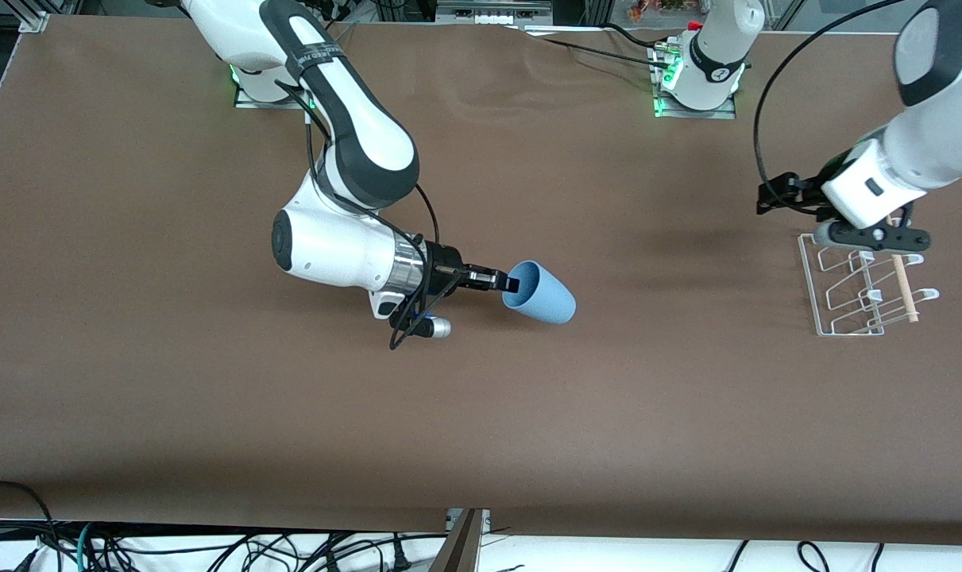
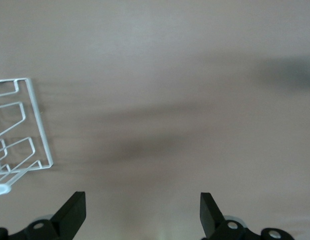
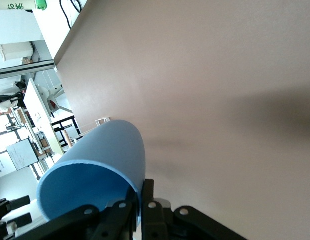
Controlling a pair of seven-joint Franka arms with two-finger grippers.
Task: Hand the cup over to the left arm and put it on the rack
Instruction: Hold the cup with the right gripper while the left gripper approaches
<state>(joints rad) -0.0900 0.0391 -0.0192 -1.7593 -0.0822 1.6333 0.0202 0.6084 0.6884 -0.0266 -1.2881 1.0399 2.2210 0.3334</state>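
We count two arms, one cup, one rack and one worktop [image 1: 210, 413]. The worktop is a broad flat surface covered in plain matte brown material, faintly rippled near the arms' bases.

The cup [image 1: 546, 298] is a single light-blue matte tumbler with no handle, smooth-walled and tapering toward its base. It is tipped on its side over the middle of the worktop, its round open mouth turned toward the right arm [image 1: 345, 151] and its narrow base pointing toward the left arm's end of the worktop. The right end effector [image 1: 508, 282] is clamped on the cup's rim: in the right wrist view one black finger [image 3: 149, 200] presses the outside of the thin wall while the other sits inside the mouth, so the two fingers are together on the wall.

The rack [image 1: 862, 290] is a small white wire piece with a rectangular base, several upright bent-wire loops and one pale wooden dowel [image 1: 903, 287] lying across it. It stands on the worktop at the left arm's end, well apart from the cup.

The left arm [image 1: 917, 135], glossy white with black joint sections like the right one, is moving above the rack. The left end effector [image 2: 142, 212] holds nothing; its two black fingers [image 2: 72, 212] stand wide apart over bare brown worktop just beside the rack's base frame [image 2: 37, 125].
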